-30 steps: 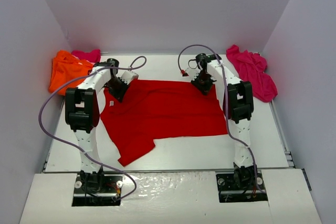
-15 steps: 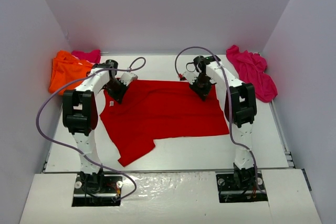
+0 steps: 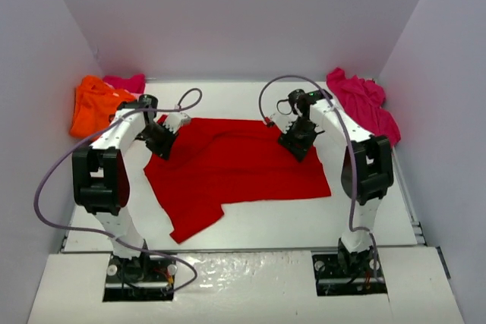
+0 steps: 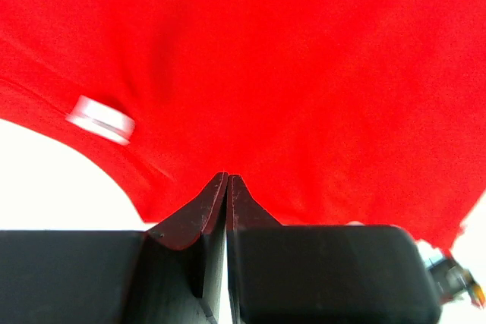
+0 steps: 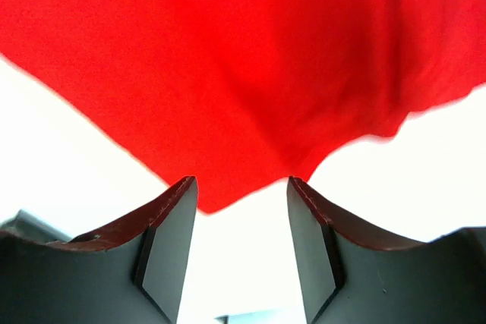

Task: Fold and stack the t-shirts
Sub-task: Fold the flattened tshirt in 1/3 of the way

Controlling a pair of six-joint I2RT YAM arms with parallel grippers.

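Note:
The red t-shirt (image 3: 243, 165) lies spread flat on the white table (image 3: 250, 221), with one sleeve pointing to the near left. My left gripper (image 3: 161, 147) is at its far left corner. In the left wrist view the left gripper (image 4: 228, 176) is shut above the edge of the red cloth (image 4: 266, 73), near a white label (image 4: 100, 119). My right gripper (image 3: 298, 144) is at the shirt's far right edge. In the right wrist view the right gripper (image 5: 241, 181) is open, and a corner of the red cloth (image 5: 228, 58) lies between its fingertips. An orange t-shirt (image 3: 93, 104) and a pink one (image 3: 125, 81) lie bunched at the back left. A magenta t-shirt (image 3: 366, 104) lies at the back right.
Grey walls (image 3: 30, 111) close in the table on the left, back and right. Purple cables (image 3: 47, 180) loop from both arms. The arm bases (image 3: 140, 267) stand at the near edge.
Both arms have swung their elbows outward. My left gripper has moved left and nearer. My right gripper has moved a little nearer along the right edge.

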